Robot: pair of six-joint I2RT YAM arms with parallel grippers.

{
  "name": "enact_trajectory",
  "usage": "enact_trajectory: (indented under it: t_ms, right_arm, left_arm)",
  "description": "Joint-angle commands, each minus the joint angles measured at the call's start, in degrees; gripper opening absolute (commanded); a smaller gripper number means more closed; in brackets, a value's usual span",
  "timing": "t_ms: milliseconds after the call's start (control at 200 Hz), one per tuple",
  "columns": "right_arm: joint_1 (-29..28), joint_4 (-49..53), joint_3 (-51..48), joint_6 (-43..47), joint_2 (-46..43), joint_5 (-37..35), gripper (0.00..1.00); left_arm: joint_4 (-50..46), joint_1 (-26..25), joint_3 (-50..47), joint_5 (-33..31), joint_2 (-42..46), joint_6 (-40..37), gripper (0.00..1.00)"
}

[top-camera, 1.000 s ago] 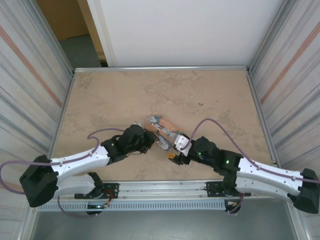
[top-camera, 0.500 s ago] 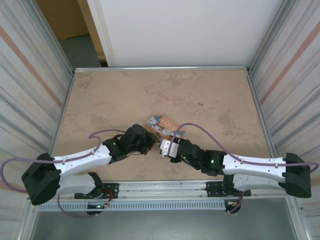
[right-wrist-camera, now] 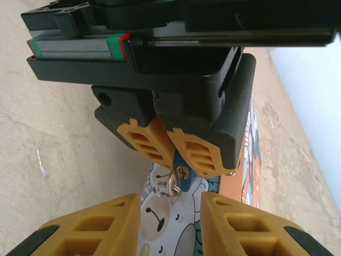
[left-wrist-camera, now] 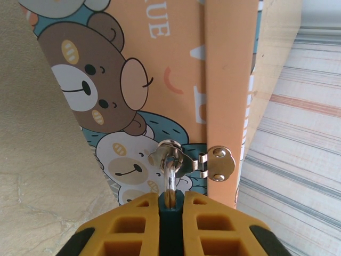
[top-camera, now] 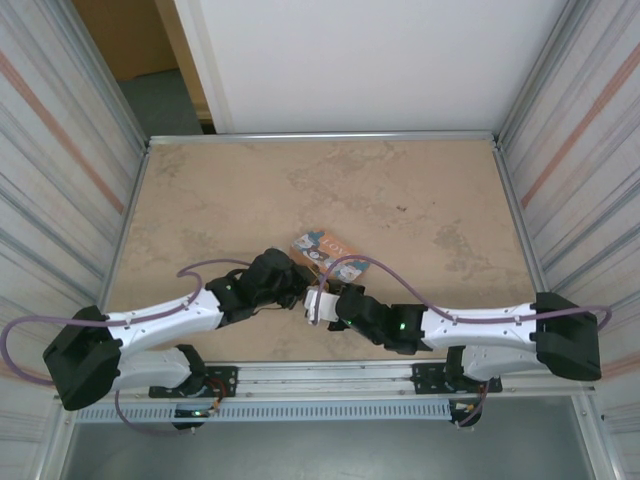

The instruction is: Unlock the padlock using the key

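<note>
Just below desk [top-camera: 420, 190] centre, the padlock [left-wrist-camera: 170, 210] joins the cartoon box [left-wrist-camera: 160, 64] at its hasp [left-wrist-camera: 216, 162], shackle toward 12 o'clock and body toward 6, clenched in the left gripper [left-wrist-camera: 171, 198] jaws. The key [right-wrist-camera: 173, 185] sits at its body, with the right gripper [right-wrist-camera: 170, 196] jaws released either side. Open desk spreads from 9 round to 3.

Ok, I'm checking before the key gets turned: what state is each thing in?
Book: shut.
Hasp: closed.
Padlock: shackle shut through the hasp, held.
Key: seemingly in the lock, ring hanging.
Left fingers: shut on the padlock.
Right fingers: open, short of the key.
</note>
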State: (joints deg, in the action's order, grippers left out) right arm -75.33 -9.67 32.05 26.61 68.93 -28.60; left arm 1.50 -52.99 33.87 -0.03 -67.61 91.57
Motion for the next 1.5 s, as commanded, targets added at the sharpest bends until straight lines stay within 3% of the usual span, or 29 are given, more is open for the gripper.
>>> enact_trajectory:
  t_ms: [0, 1493]
  right_arm:
    - [-0.43, -3.73, 1.61, 1.4, 1.43, -1.61, 0.32]
    - [1.4, -9.68, -1.37, -2.79, 8.09, -6.91, 0.07]
  left_arm:
    - [0.97, -0.26, 1.97, 0.23, 0.11, 0.63, 0.0]
    - [2.54, -0.28, 1.38, 1.29, 0.37, 1.2, 0.0]
